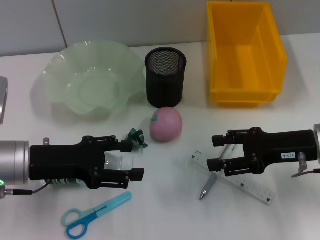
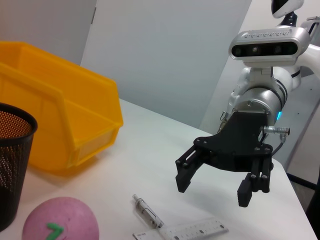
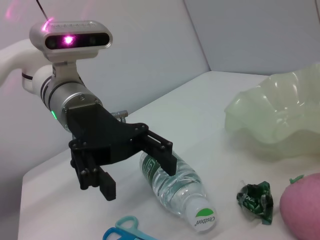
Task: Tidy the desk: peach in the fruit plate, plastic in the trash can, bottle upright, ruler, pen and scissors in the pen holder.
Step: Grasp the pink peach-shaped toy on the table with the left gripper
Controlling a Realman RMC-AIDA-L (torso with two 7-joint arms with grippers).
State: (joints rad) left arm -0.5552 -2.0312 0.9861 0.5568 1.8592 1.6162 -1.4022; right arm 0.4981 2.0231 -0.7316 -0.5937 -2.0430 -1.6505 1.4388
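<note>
A clear bottle lies on its side, its white cap pointing toward the right arm. My left gripper is open, with both fingers hovering above the bottle. Crumpled green plastic sits just beyond it, beside the pink peach. My right gripper is open and hovers over the pen and the clear ruler, which cross each other. Blue scissors lie near the front edge. The right wrist view shows the left gripper over the bottle.
The green glass fruit plate stands at the back left. The black mesh pen holder is behind the peach. The yellow bin is at the back right. The left wrist view shows the right gripper above the table.
</note>
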